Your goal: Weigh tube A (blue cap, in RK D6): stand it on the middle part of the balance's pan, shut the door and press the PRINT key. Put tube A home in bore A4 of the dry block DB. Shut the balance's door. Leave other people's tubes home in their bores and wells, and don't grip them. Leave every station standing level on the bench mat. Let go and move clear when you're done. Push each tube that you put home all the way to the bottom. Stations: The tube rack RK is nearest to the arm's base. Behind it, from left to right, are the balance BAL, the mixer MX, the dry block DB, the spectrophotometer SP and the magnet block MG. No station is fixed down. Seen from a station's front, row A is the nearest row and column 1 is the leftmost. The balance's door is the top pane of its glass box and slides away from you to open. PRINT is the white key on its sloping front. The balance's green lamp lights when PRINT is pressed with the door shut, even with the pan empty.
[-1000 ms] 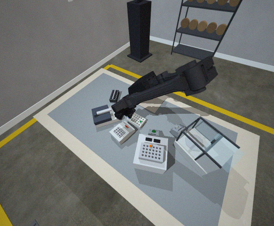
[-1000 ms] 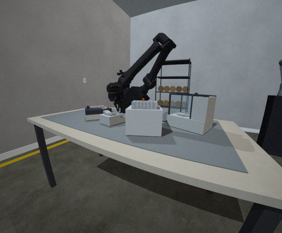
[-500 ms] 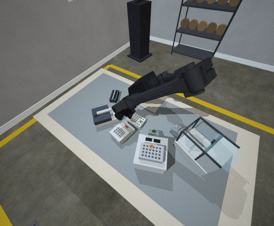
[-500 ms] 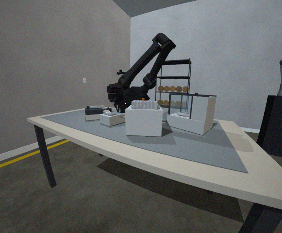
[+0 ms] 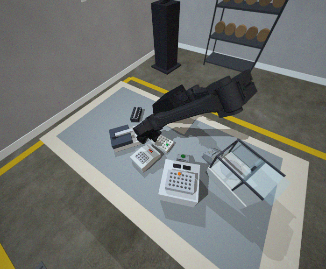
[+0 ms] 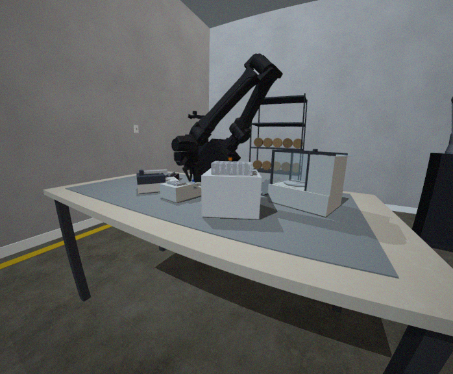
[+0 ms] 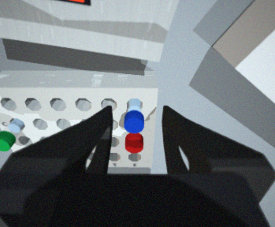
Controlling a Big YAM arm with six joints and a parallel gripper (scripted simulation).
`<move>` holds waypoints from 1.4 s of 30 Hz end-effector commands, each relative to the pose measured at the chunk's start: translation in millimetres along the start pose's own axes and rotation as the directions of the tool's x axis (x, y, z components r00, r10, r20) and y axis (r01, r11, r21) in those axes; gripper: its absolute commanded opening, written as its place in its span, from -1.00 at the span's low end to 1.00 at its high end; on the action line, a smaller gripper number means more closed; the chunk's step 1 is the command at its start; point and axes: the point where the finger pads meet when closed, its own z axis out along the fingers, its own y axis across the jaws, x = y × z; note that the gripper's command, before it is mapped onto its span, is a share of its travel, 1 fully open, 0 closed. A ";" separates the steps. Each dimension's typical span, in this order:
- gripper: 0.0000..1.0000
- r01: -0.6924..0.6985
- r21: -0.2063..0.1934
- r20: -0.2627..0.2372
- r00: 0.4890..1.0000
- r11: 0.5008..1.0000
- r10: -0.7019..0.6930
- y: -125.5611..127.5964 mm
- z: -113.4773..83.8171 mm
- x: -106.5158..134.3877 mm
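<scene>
hand [image 5: 149, 140] [image 6: 191, 176] [image 7: 137, 113] open over blue-cap tube [image 7: 134, 121] in rk [image 5: 165, 143] [image 7: 70, 94] d6
</scene>
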 end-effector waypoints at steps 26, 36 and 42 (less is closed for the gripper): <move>-0.28 0.001 0.002 0.013 1.000 1.000 -0.001 -0.6 -0.7 -5.4; -0.28 0.001 0.002 0.013 1.000 1.000 -0.001 -0.6 -0.7 -5.4; -0.82 0.001 0.002 0.013 1.000 1.000 -0.001 -0.6 -0.7 -5.4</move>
